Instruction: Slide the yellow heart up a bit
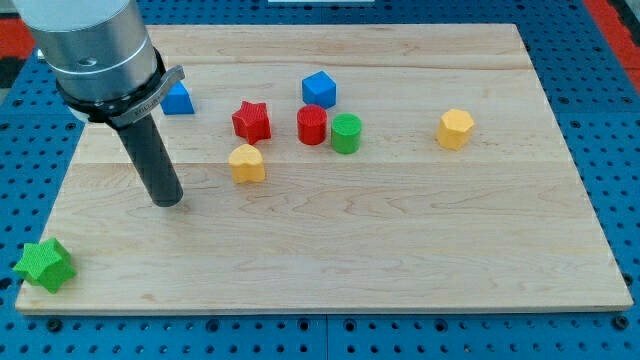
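heart [246, 163] right of end effector [168, 200], star [251, 120] above heart

Yellow heart [246, 163]: small, flat on board, just below red star [251, 121].

No text, label, brand, number or sign can be read anywhere in the camera view; the wooden surface [400, 240] and the coloured blocks show plain, unmarked faces, and the marking on the arm's metal housing [90, 50] is too small to read.
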`<action>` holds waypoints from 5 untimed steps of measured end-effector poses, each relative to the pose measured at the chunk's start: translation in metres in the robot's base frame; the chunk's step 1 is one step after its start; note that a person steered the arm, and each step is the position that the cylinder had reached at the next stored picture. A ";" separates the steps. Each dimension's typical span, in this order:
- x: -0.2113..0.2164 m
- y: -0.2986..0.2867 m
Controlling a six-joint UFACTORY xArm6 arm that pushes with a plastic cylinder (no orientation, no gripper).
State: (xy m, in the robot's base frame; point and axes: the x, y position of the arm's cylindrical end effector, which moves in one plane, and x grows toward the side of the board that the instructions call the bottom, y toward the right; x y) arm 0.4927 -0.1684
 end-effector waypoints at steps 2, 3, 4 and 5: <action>0.000 0.018; -0.010 0.051; -0.032 0.100; -0.054 0.144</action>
